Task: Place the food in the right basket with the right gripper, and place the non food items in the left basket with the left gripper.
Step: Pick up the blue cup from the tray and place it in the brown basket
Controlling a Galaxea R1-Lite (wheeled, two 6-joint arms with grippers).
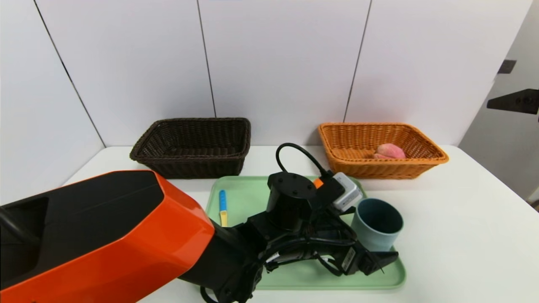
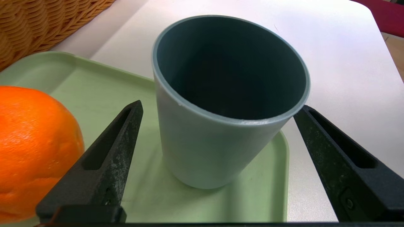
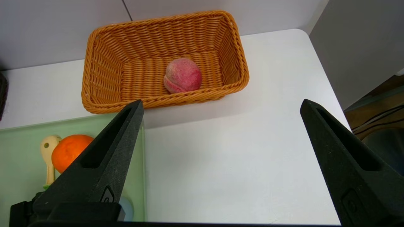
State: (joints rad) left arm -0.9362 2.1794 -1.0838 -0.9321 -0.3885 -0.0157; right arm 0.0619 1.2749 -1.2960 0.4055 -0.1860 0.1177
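Observation:
The grey-blue cup stands upright at the right end of the green tray. My left gripper is open with a finger on each side of the cup, not closed on it. The orange lies on the tray beside one finger. My right gripper hangs open and empty over bare table, to the right of the tray and in front of the right basket. In that basket lies the peach. A blue-handled spoon lies on the tray's left part. Another pale yellow spoon lies next to the orange.
The dark brown left basket stands behind the tray's left end, with nothing showing inside, against the white wall. The light right basket stands behind the tray's right end. My left arm's orange shell hides the tray's near left part.

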